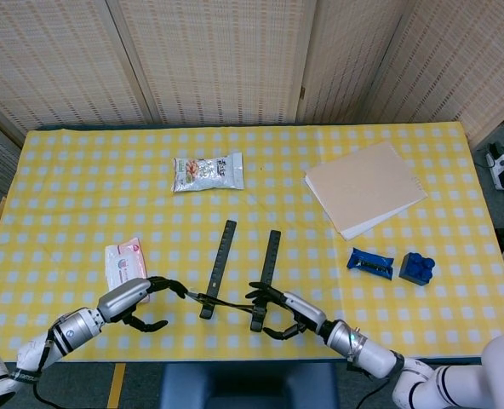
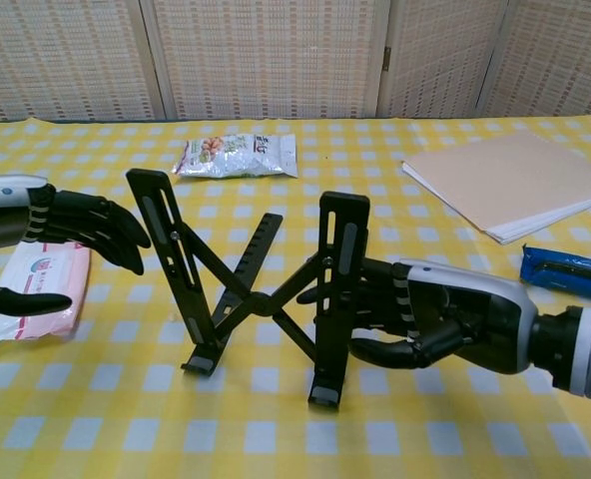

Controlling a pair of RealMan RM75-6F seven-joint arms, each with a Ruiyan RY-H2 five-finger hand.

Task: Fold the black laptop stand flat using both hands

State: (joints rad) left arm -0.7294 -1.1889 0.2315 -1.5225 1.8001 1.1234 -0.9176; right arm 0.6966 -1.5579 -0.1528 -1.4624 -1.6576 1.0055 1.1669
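stand: black laptop stand (image 2: 261,289) sits unfolded at the table's near edge, roughly 6 o'clock from the table centre; crossed links stand in an X between two raised side bars, feet on the yellow checked tablecloth (image 1: 82,187)
left hand: left hand (image 2: 71,239) is at the stand's 9 o'clock; fingers curl toward the top of the left side bar, thumb held apart below; chest view shows them just beside the bar, contact cannot be told; nothing grasped, fingers apart
right hand: right hand (image 2: 430,317) is at the stand's 3 o'clock; fingers reach to the right side bar from behind, thumb curled under and short of it; no clear grip on the bar, hand reads as open against it
wipes: pink wipes pack (image 1: 124,262) lies flat near the left hand, at 9 o'clock from the stand
snack: snack bag (image 1: 207,172) lies at 12 o'clock from the stand, well apart
paper: tan paper stack (image 1: 365,187) lies at 2 o'clock, far side right
blue parts: blue wrapped packet and blue block (image 1: 416,267) lie side by side at 3 o'clock from the stand, near the right table edge
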